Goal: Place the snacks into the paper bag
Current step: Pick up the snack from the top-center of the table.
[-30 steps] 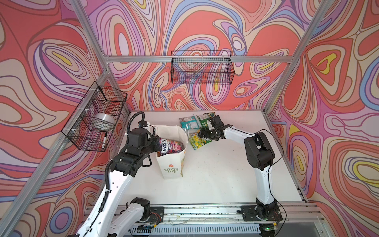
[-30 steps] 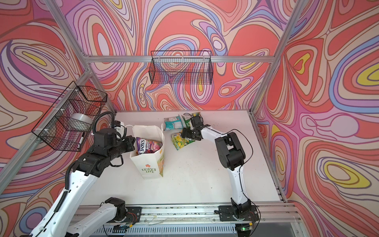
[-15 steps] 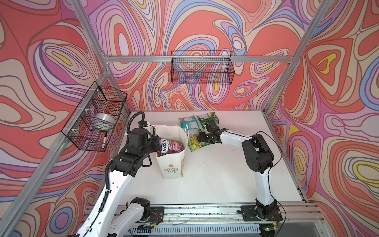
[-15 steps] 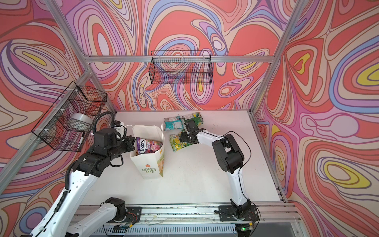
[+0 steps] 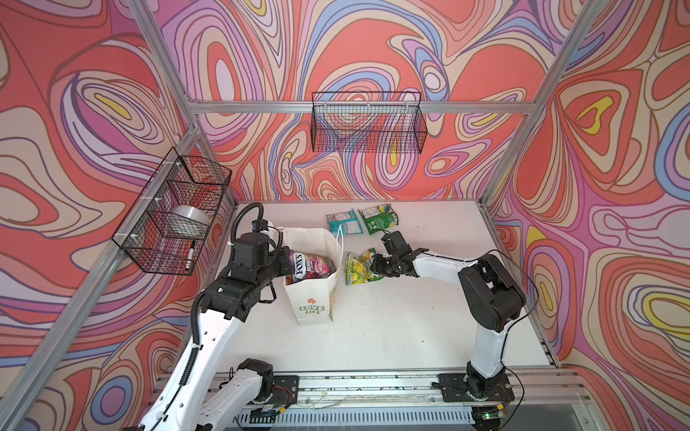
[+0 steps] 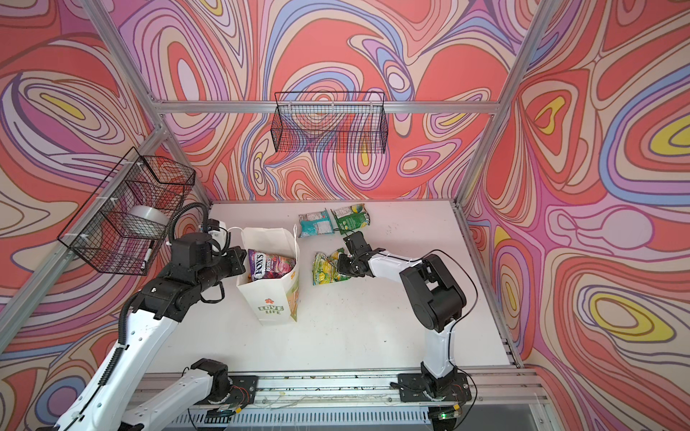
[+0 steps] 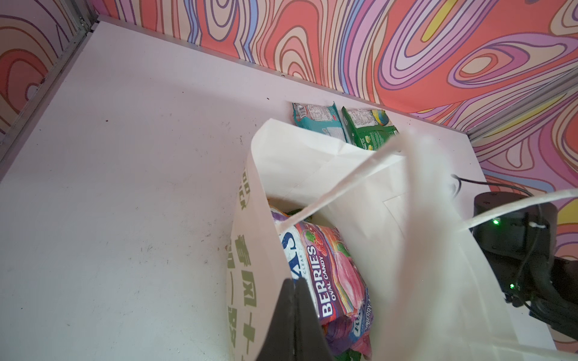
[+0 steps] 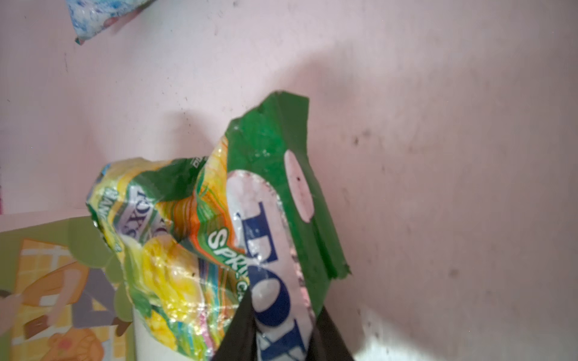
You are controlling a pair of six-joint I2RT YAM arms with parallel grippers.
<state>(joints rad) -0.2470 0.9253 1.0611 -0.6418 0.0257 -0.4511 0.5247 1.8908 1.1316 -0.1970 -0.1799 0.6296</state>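
The white paper bag (image 5: 317, 298) (image 6: 269, 300) stands upright at the table's left middle, mouth open. A purple FOX'S packet (image 5: 311, 264) (image 7: 325, 268) lies on top of others inside it. My left gripper (image 5: 282, 261) (image 7: 295, 290) is shut on the bag's left rim. Just right of the bag lies a yellow-green packet (image 5: 358, 266) (image 6: 326, 268) (image 8: 187, 250). My right gripper (image 5: 375, 266) (image 8: 281, 325) is closing on that packet's right end. A teal packet (image 5: 344, 223) (image 7: 316, 120) and a green packet (image 5: 379, 217) (image 7: 370, 128) lie flat side by side near the back wall.
A black wire basket (image 5: 175, 220) on the left wall holds a tape roll and a marker. Another wire basket (image 5: 367, 127) hangs on the back wall. The arm bases stand on a metal rail (image 5: 373, 380) along the front edge.
My right gripper has drawn the yellow-green packet toward the front while closing on its end. The left gripper and the bag have stayed put.
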